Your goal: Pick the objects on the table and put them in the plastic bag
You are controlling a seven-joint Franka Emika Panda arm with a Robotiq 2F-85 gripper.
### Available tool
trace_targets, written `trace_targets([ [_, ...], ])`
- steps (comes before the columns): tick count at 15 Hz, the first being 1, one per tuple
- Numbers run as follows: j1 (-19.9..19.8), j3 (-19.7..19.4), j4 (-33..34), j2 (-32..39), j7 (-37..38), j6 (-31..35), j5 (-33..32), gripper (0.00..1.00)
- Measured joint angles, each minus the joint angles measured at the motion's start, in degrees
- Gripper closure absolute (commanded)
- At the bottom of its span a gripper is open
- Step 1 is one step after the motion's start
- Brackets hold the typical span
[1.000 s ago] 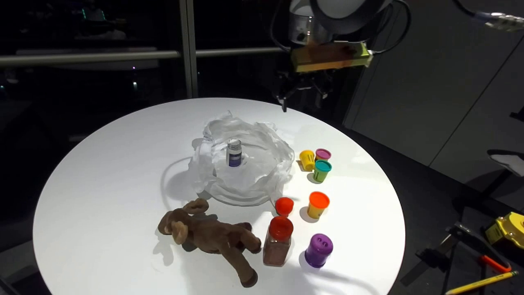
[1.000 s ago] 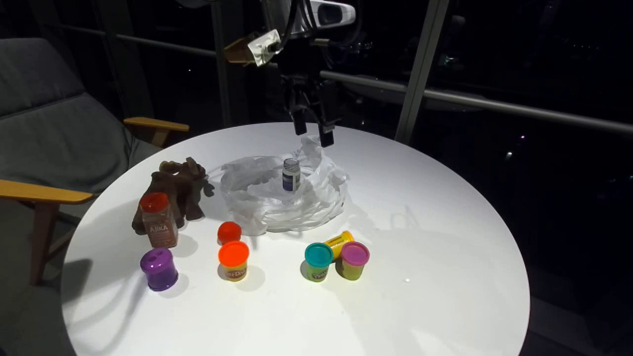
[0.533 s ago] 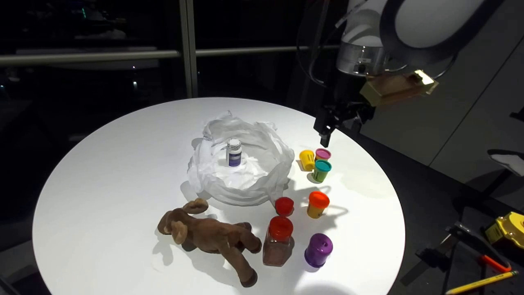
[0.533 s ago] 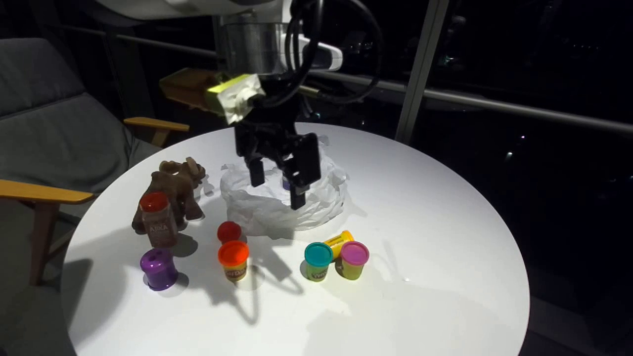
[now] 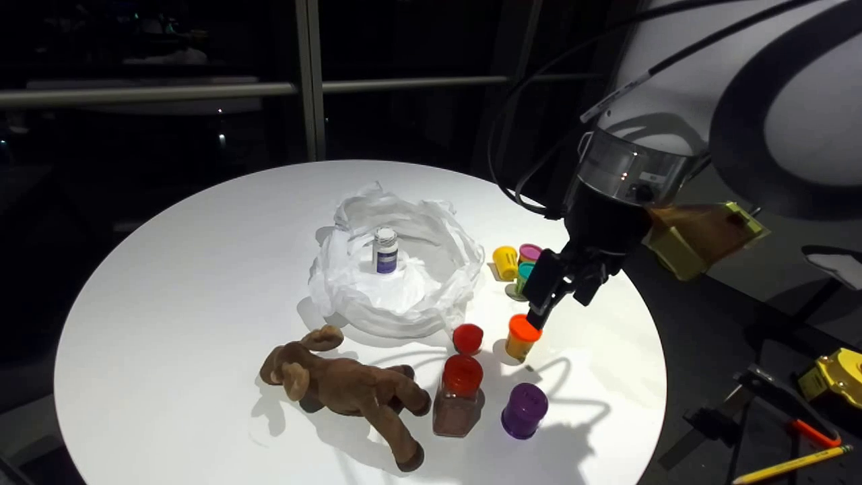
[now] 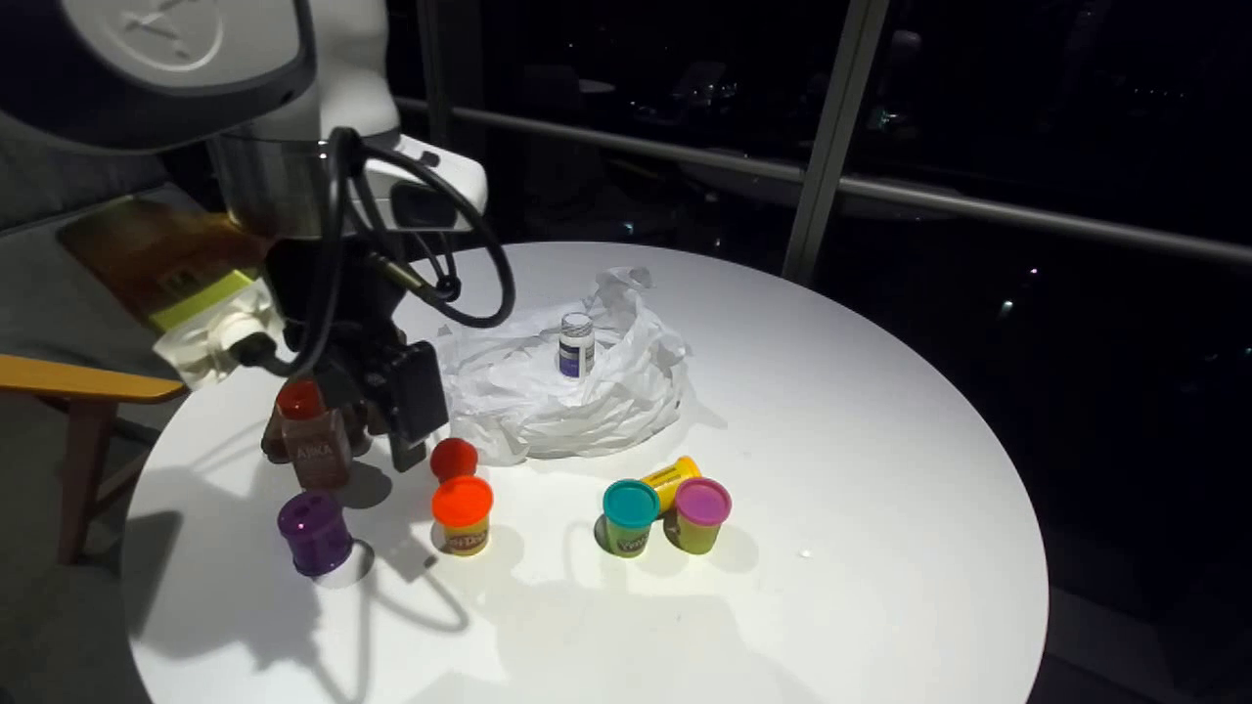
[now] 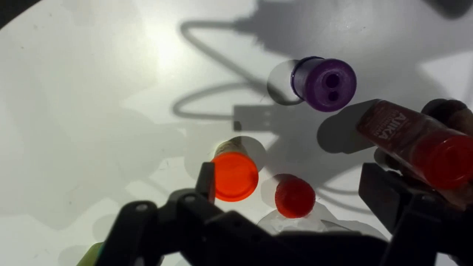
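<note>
My gripper (image 5: 560,311) is open and empty above the table; in the wrist view (image 7: 288,181) its fingers straddle a red lump (image 7: 295,197) from above. The left finger overlaps the edge of an orange-lidded tub (image 7: 235,177). The purple sharpener-like pot (image 5: 524,411) and red-capped AJIKA jar (image 5: 456,397) stand nearby. A brown plush animal (image 5: 350,385) lies beside the jar. Yellow (image 6: 671,481), teal-lidded (image 6: 630,516) and pink-lidded (image 6: 700,513) tubs sit together. The white plastic bag (image 5: 404,323) lies spread open, with a white-and-purple bottle (image 5: 385,251) upright inside it.
The round white table (image 5: 168,283) has a curved edge. A chair (image 6: 88,376) stands beside it. A side surface holds a yellow tool (image 5: 835,377) and a pencil (image 5: 794,465). Windows with a rail (image 6: 1027,220) are behind.
My open gripper has moved from above the far side of the bag, past the group of tubs, and down toward the orange-lidded tub and red lump. The objects have stayed put.
</note>
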Motion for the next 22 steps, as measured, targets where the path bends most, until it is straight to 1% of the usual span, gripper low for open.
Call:
trace_targets([
  [3,1.2,-0.2,-2.5,1.2,1.4,6.6,-3.5,0.00],
  [6,2.7,-2.3,-2.7,3.5,3.1,10.1,-7.1,0.00],
  [10,5.9,-7.1,-1.4,6.7,4.5,11.7,-8.8,0.00],
  [13,8.6,-10.8,1.1,10.1,5.7,11.8,-8.9,0.00],
  [19,13.5,-15.2,6.9,18.1,7.4,11.7,-8.7,0.00],
  [20,14.3,-16.0,7.9,19.2,7.8,11.7,-8.7,0.25],
  [21,15.0,-16.8,8.8,20.4,8.2,11.7,-8.6,0.26],
  [22,15.7,-17.5,9.6,21.3,8.5,11.7,-8.5,0.34],
])
